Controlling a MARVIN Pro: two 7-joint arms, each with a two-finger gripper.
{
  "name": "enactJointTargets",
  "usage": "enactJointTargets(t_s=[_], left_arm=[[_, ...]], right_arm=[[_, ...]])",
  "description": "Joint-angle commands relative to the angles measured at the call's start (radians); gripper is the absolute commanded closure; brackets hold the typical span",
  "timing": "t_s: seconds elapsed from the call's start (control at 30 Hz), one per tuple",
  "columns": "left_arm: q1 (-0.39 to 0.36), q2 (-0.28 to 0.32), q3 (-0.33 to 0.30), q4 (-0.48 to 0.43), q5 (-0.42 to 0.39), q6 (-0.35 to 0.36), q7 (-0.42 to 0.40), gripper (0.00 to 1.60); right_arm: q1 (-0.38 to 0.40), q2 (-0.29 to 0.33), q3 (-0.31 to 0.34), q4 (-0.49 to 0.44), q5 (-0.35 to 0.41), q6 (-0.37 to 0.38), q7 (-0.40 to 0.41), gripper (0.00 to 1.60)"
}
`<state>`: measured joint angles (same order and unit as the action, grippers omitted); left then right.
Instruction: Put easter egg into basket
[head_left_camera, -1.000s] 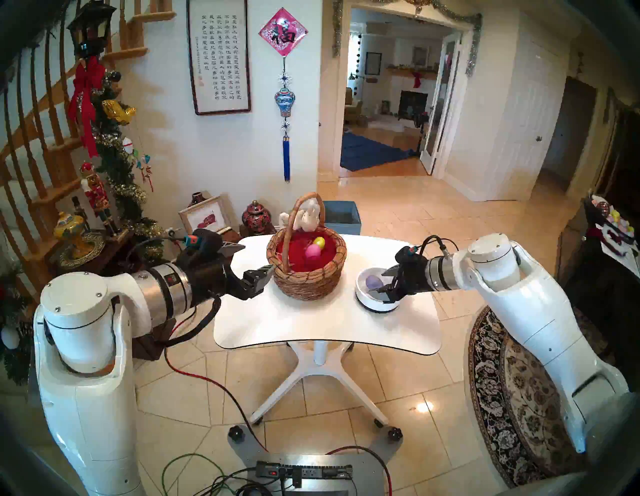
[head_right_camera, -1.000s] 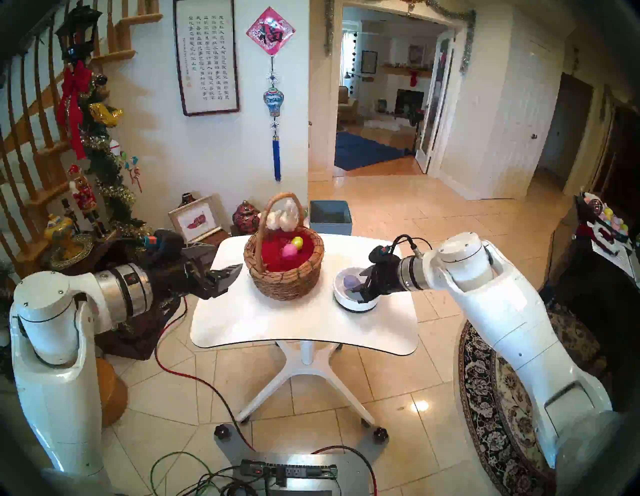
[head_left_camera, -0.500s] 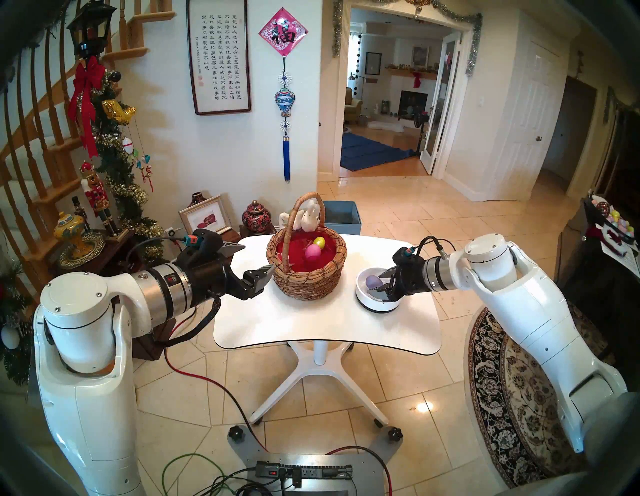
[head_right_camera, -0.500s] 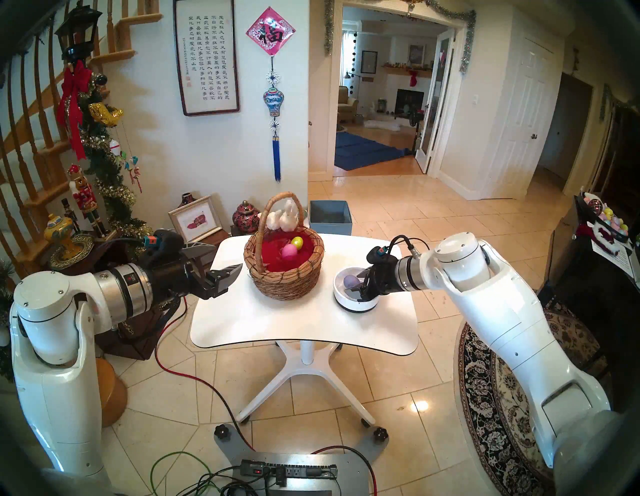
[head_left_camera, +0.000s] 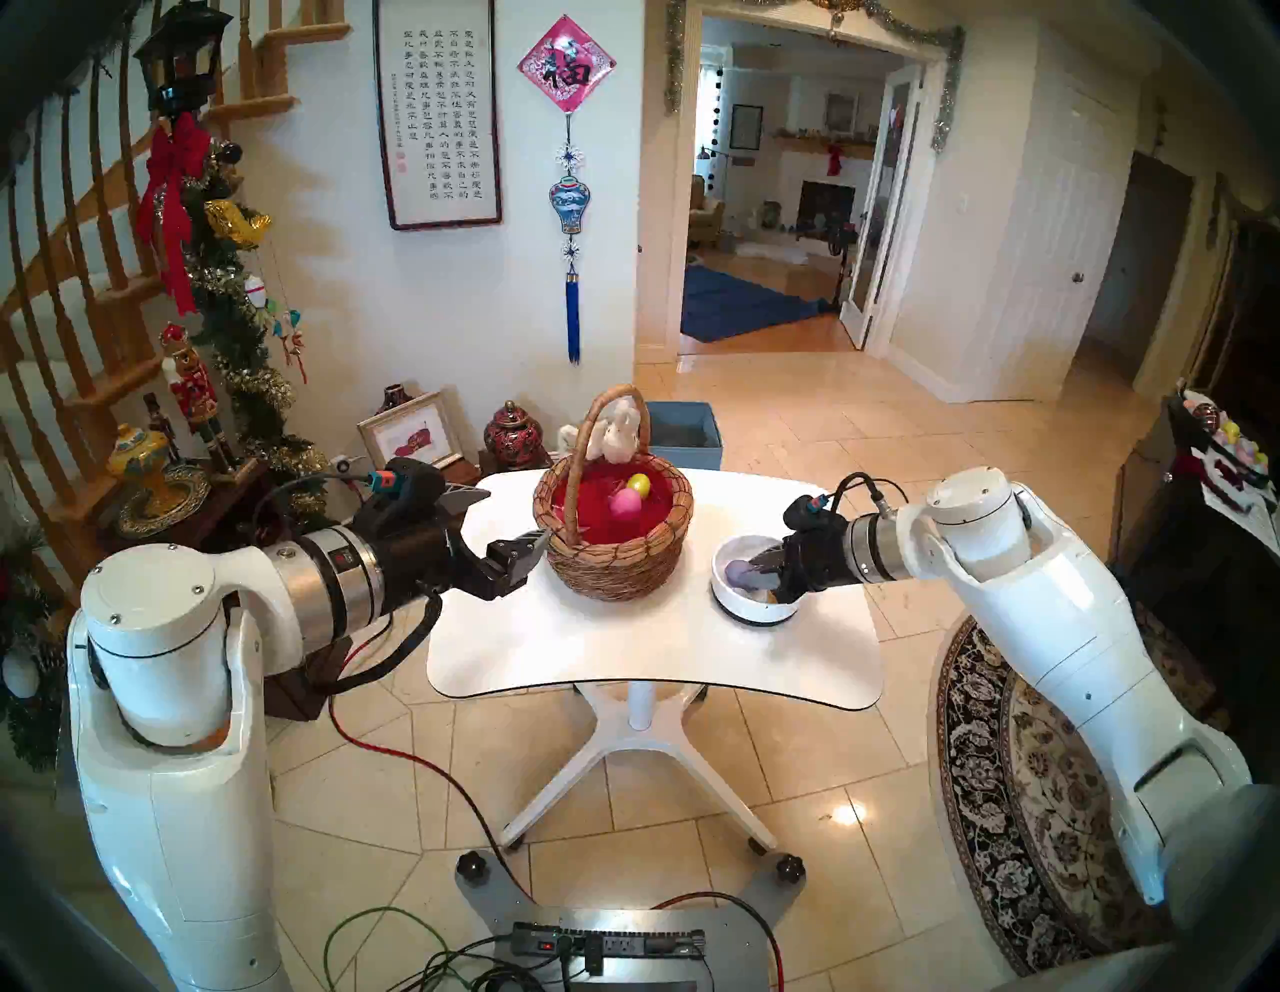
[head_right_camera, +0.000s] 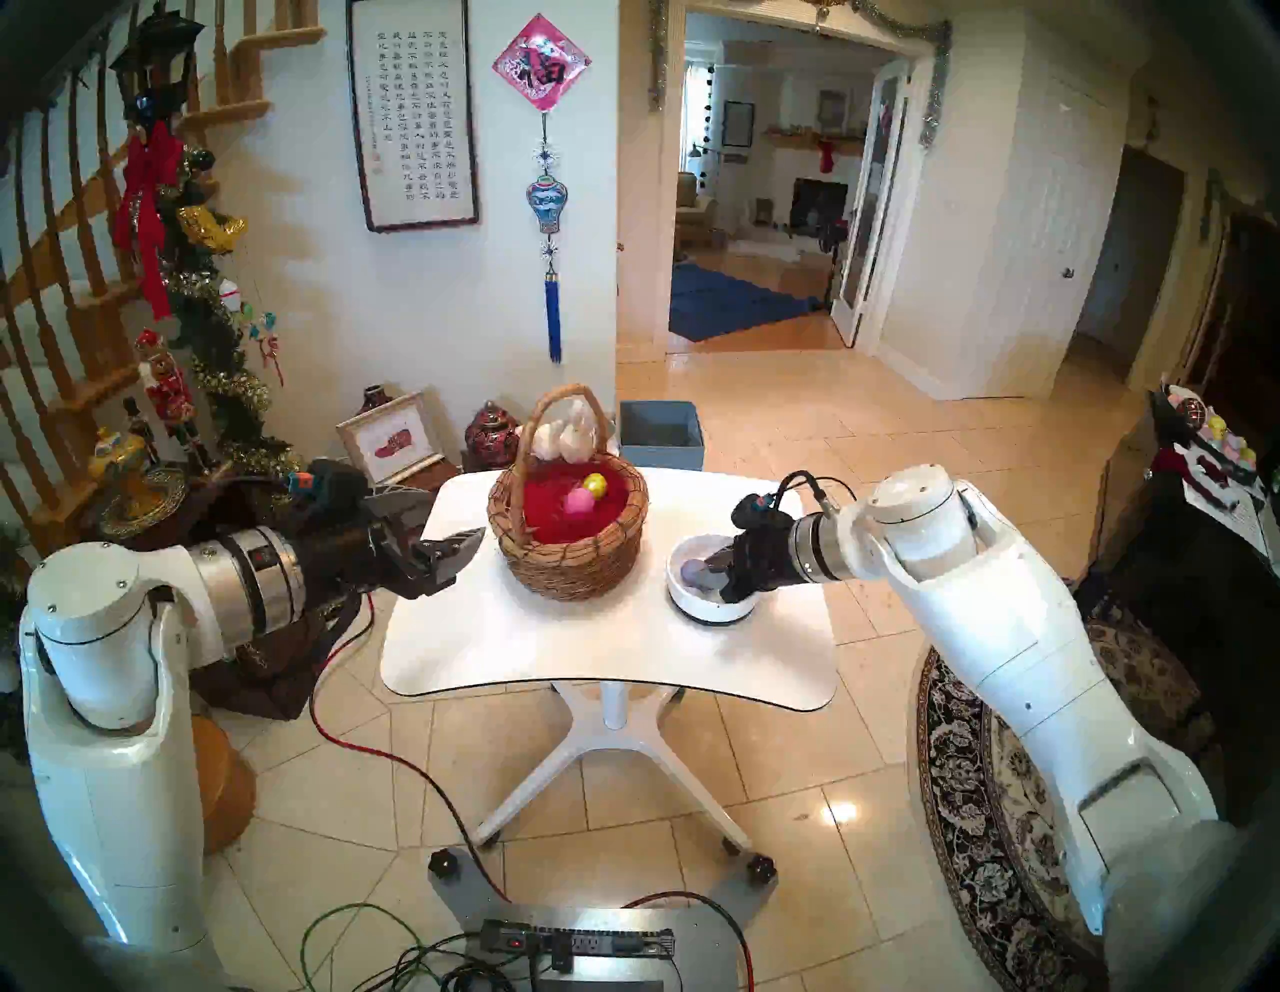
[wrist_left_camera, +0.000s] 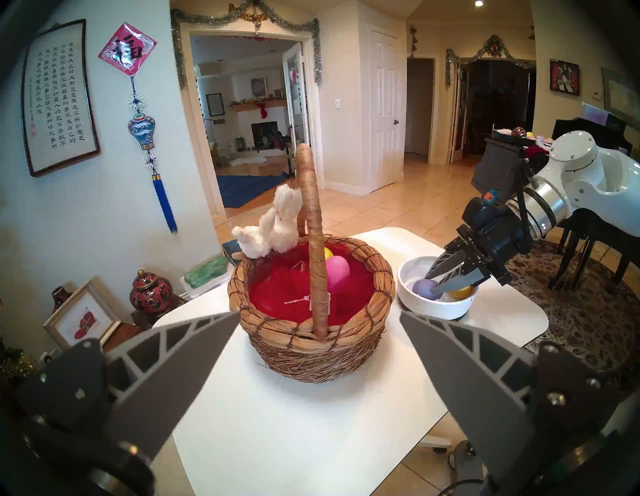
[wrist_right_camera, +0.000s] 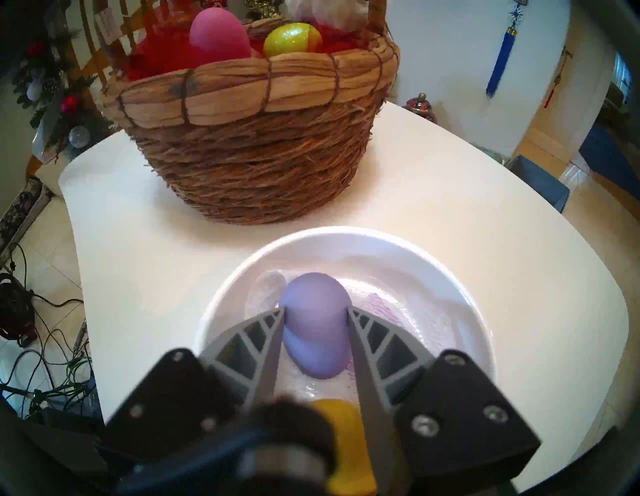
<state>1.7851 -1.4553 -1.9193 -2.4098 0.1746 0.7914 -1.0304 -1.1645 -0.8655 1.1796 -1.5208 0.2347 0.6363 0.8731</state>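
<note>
Grasping the purple egg (wrist_right_camera: 313, 324) inside the white bowl (wrist_right_camera: 464, 294) beside the basket (wrist_right_camera: 256, 145), right tool (wrist_right_camera: 315, 311); left tool (wrist_left_camera: 318, 346) released.

— Where's the purple easter egg (wrist_right_camera: 313, 322)?
— Lying in the white bowl (wrist_right_camera: 460, 277), pinched on both sides, beside a yellow egg (wrist_left_camera: 459, 293).
— And the wicker basket (head_left_camera: 613, 561)?
— Upright on the counter (head_left_camera: 651, 651), red-lined, holding a pink egg (head_left_camera: 625, 502) and a yellow-green egg (head_left_camera: 638, 485).
</note>
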Motion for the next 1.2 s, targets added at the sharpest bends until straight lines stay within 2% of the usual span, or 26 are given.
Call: enactJointTargets(t_s=[0.0, 0.43, 0.7, 0.93, 1.17], left_arm=[[-0.002, 0.001, 0.002, -0.005, 0.000, 0.000, 0.000, 0.00], [-0.002, 0.001, 0.002, -0.005, 0.000, 0.000, 0.000, 0.00], [-0.002, 0.001, 0.002, -0.005, 0.000, -0.001, 0.000, 0.00], [-0.002, 0.001, 0.002, -0.005, 0.000, -0.001, 0.000, 0.00], [-0.002, 0.001, 0.002, -0.005, 0.000, -0.001, 0.000, 0.00]], right_arm=[[0.002, 0.015, 0.028, -0.029, 0.007, 0.002, -0.006, 1.15], [-0.007, 0.074, 0.084, -0.136, 0.014, 0.031, -0.004, 1.16], [0.044, 0.097, 0.087, -0.197, 0.003, 0.048, 0.006, 1.17], [0.080, 0.086, 0.079, -0.226, -0.002, 0.051, 0.020, 1.15], [0.140, 0.053, 0.034, -0.230, -0.028, 0.044, 0.048, 1.16]])
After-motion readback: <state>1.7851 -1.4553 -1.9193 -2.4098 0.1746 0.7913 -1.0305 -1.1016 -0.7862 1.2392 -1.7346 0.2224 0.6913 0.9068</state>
